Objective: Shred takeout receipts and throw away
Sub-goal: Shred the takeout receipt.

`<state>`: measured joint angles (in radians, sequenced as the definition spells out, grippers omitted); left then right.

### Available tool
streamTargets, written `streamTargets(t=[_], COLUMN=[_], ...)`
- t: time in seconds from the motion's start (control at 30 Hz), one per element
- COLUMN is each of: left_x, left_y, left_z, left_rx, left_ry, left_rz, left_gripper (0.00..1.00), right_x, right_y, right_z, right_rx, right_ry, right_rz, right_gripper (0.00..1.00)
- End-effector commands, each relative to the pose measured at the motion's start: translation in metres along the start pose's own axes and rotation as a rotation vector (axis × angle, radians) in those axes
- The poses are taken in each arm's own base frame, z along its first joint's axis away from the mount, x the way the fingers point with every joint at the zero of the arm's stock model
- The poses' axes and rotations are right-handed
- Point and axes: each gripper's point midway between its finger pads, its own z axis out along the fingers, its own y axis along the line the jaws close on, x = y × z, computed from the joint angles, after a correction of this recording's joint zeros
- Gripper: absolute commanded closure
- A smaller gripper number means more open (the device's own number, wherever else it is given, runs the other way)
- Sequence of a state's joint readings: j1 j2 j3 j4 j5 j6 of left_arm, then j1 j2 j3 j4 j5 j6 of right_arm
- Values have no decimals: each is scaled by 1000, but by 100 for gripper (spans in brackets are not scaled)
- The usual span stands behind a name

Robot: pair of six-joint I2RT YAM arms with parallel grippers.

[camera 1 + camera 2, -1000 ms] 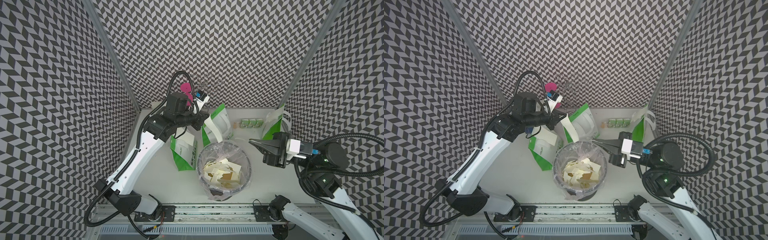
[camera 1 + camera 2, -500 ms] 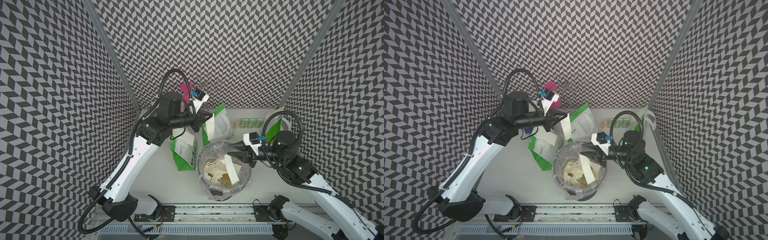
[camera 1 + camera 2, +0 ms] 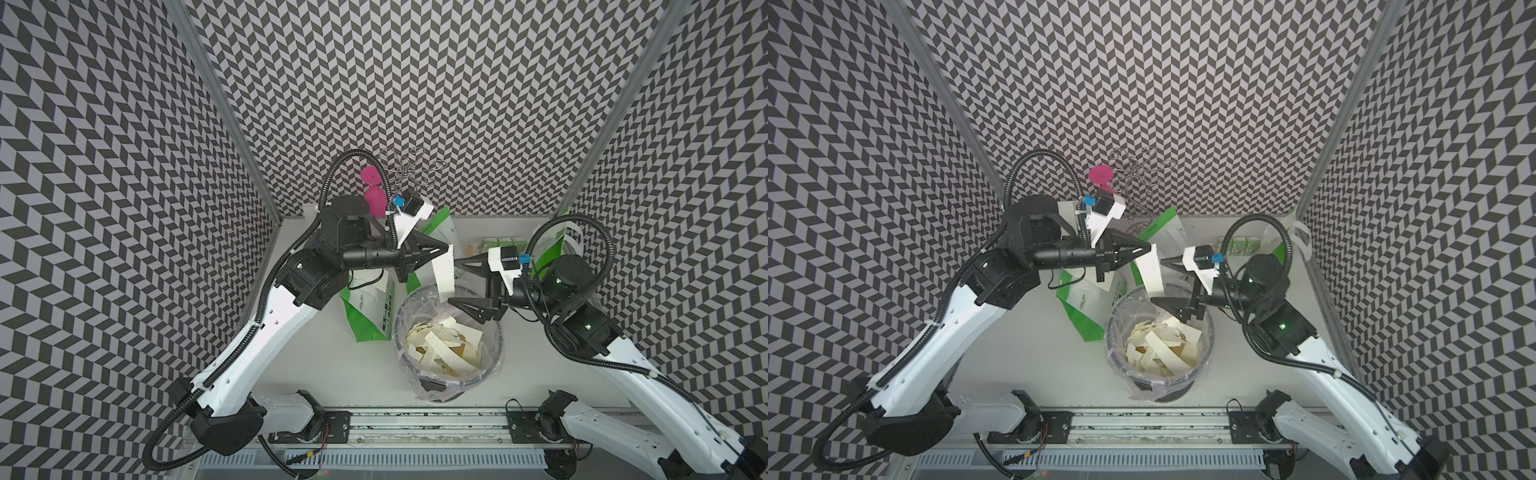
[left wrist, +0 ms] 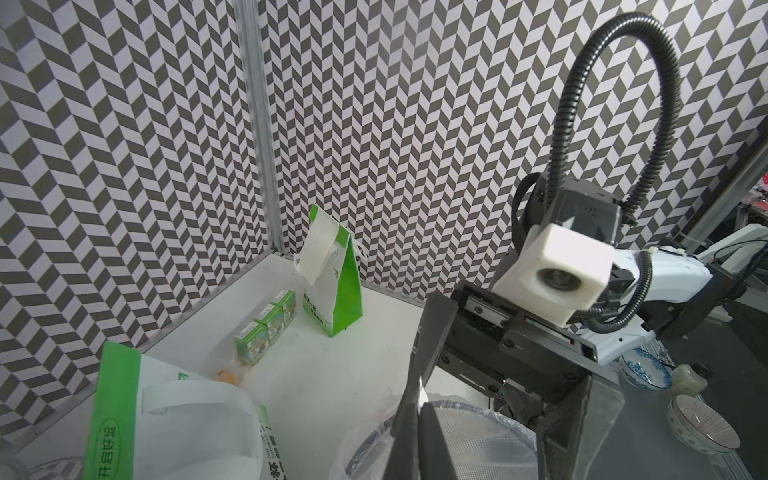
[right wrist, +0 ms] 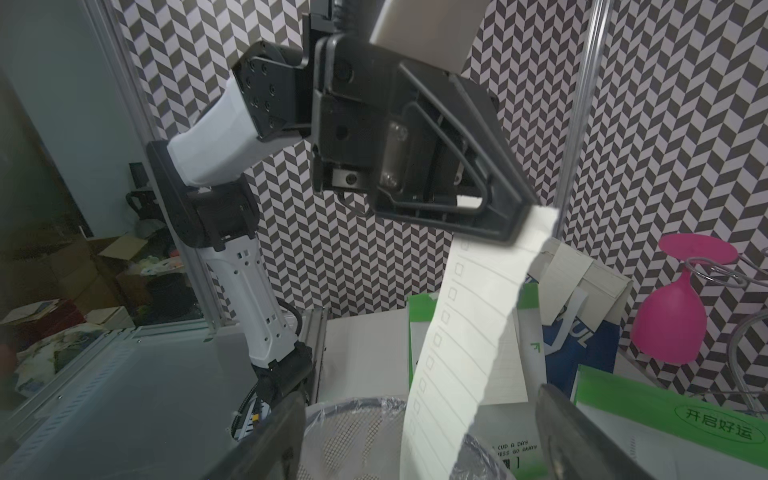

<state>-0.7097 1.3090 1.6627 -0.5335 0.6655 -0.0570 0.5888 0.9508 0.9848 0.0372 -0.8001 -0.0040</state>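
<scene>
A long cream takeout receipt strip [image 3: 443,276] [image 3: 1152,270] [image 5: 465,332] with a ragged torn edge hangs over the far rim of the bin [image 3: 400,332] [image 3: 1109,332]. My left gripper [image 3: 448,248] [image 3: 1148,247] [image 4: 417,436] is shut on its top end. My right gripper [image 3: 453,282] [image 3: 1157,280] [image 5: 419,440] faces it from the right, open, one finger on each side of the strip and apart from it. Several torn receipt scraps [image 3: 440,347] [image 3: 1160,345] lie in the plastic-lined bin.
Green-and-white paper bags stand left of the bin [image 3: 370,307], behind it [image 3: 441,222] and at the back right [image 3: 552,245]. Small green cartons [image 3: 505,242] sit by the back wall. A pink glass [image 3: 374,195] and a wire rack [image 3: 411,170] are at the back.
My right gripper came in from the right side to the bin and opened. My left gripper shifted a little to the right, still shut on the strip.
</scene>
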Motion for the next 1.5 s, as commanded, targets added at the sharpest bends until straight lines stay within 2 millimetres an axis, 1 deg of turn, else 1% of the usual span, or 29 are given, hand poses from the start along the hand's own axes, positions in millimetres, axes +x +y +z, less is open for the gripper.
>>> streamTargets(t=[0.0,0.07,0.13,0.23,0.3,0.37,0.43,0.57,0.6,0.67,0.77,0.83,0.97,1.1,1.37,1.43,1.47], left_x=[-20,-19,-16,-16,-14,-13,-11,-5,-3,0,3,3,6,8,18,20,19], left_y=[-19,-18,-18,-17,-17,-16,-17,-14,-14,-12,-12,-15,-22,-23,-7,-2,-1], left_z=[-6,-4,-2,-2,-1,0,2,4,4,5,4,3,4,5,15,18,18], left_rx=[67,69,72,72,75,74,80,71,73,68,62,77,122,134,85,63,61], left_ry=[-72,-68,-61,-59,-55,-48,-42,-20,-13,-1,9,11,18,27,71,83,84], left_rz=[42,41,40,41,41,41,42,36,33,27,26,26,21,15,4,3,4], left_gripper=[100,100,100,100,100,100,100,100,100,100,100,100,86,75,76,79,83], right_x=[-20,-26,-31,-33,-35,-35,-34,-33,-32,-30,-22,-18,-19,-16,-21,-20,-19], right_y=[4,9,11,9,10,9,6,0,-3,-8,-17,-20,-19,-21,-16,-16,-16], right_z=[9,11,13,16,17,18,19,22,23,24,26,27,27,28,29,29,29], right_rx=[-74,-124,-149,-156,-168,-168,-160,-135,-119,-93,-46,-33,-35,-35,-68,-65,-64], right_ry=[-70,-92,-102,-95,-97,-97,-90,-66,-54,-27,28,58,66,77,64,68,71], right_rz=[9,18,22,18,19,22,20,8,0,-22,-51,-61,-72,-64,-59,-59,-58], right_gripper=[20,26,37,51,57,59,65,85,91,99,100,100,100,100,100,100,100])
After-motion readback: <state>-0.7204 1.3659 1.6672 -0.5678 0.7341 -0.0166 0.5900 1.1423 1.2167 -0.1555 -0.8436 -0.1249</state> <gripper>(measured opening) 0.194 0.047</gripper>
